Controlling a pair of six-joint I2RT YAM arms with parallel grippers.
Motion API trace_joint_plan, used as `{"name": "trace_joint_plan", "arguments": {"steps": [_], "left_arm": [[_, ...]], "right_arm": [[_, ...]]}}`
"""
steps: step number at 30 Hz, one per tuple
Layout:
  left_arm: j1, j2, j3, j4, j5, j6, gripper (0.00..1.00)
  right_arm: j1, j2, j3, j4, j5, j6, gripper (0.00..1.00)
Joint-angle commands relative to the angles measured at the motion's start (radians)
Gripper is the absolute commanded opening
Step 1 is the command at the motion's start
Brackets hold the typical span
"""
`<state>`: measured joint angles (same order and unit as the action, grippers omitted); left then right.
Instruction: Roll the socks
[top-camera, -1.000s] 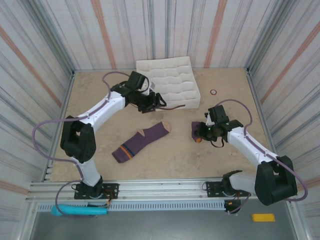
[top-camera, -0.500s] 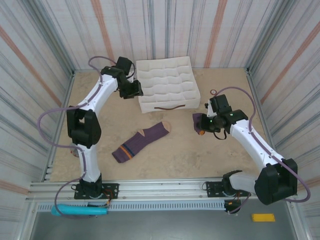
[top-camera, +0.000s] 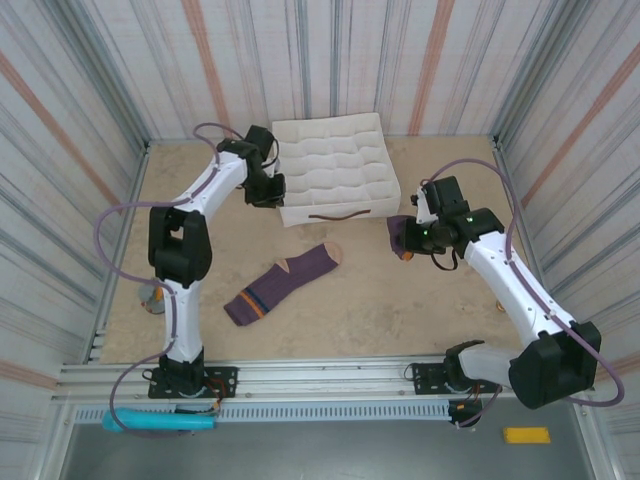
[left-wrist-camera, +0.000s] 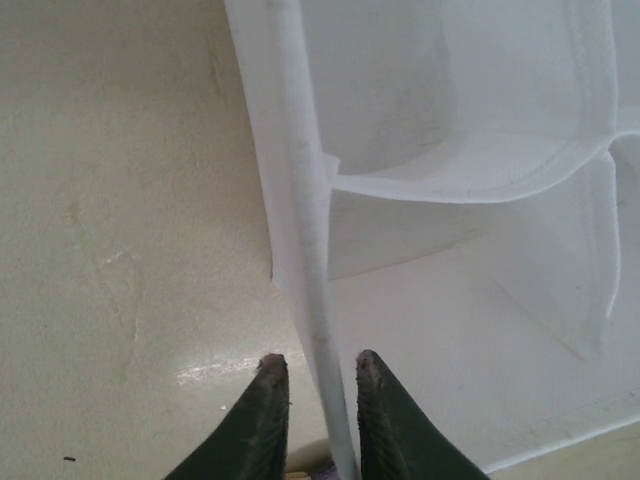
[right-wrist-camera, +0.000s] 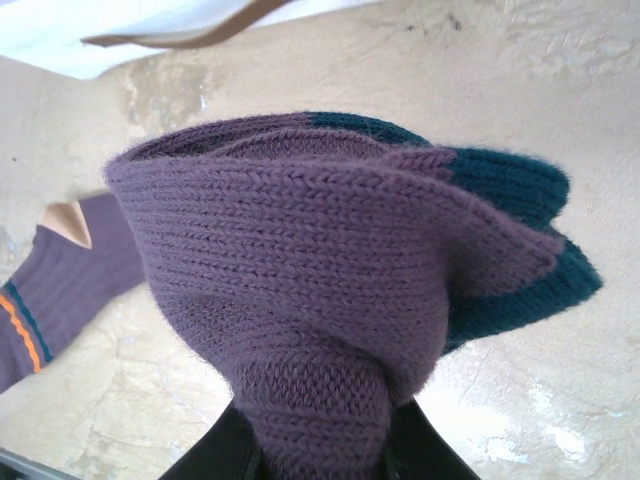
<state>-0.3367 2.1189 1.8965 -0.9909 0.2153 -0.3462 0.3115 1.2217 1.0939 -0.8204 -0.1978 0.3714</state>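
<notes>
Left gripper (top-camera: 266, 188): out at the near-left corner of the white organizer (top-camera: 335, 160). On my wrist feed the fingers (left-wrist-camera: 268, 385) are pulled in narrow, one on each side of the organizer's outer wall. Honestly can't tell if it's pinching the wall or just straddling it.

Right gripper (top-camera: 416, 236): clenched on the teal-heel sock (top-camera: 400, 237), right of centre, just off the organizer's near-right corner.

Teal-heel sock: bunched into a fat purple wad in the jaws, with the dark teal heel on the right side in my wrist feed (right-wrist-camera: 330, 270). It's lifted clear of the table (top-camera: 400, 310).

Striped sock (top-camera: 285, 280): lying flat mid-table, well apart from both grippers. The peach toe points far-right and the navy-orange stripes are toward the near-left end. It also pokes in at the left edge of the right wrist feed (right-wrist-camera: 60, 290).
</notes>
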Motion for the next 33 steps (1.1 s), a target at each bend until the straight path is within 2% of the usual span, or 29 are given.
{"name": "trace_joint_plan", "arguments": {"steps": [1,4,9,17,20,28,33], "left_arm": [[-0.021,-0.018,-0.035,-0.020,-0.017,0.032,0.12],[-0.036,-0.018,-0.060,-0.019,-0.023,0.048,0.05],[-0.058,-0.077,-0.106,-0.009,-0.051,0.086,0.00],[-0.055,-0.115,-0.135,-0.017,-0.091,0.147,0.00],[-0.035,-0.106,-0.126,-0.022,-0.064,0.146,0.00],[-0.021,-0.102,-0.139,0.009,-0.026,0.129,0.00],[-0.021,-0.102,-0.146,0.018,-0.022,0.127,0.00]], "right_arm": [[-0.009,0.020,0.059,-0.028,0.018,-0.054,0.00],[-0.007,0.042,0.103,-0.036,0.023,-0.081,0.00],[0.015,0.084,0.185,-0.051,0.062,-0.135,0.00],[0.093,0.221,0.312,0.000,0.128,-0.243,0.00],[0.114,0.294,0.353,0.029,0.149,-0.284,0.00],[0.124,0.452,0.379,0.247,0.216,-0.390,0.00],[0.123,0.555,0.446,0.318,0.239,-0.434,0.00]]}}
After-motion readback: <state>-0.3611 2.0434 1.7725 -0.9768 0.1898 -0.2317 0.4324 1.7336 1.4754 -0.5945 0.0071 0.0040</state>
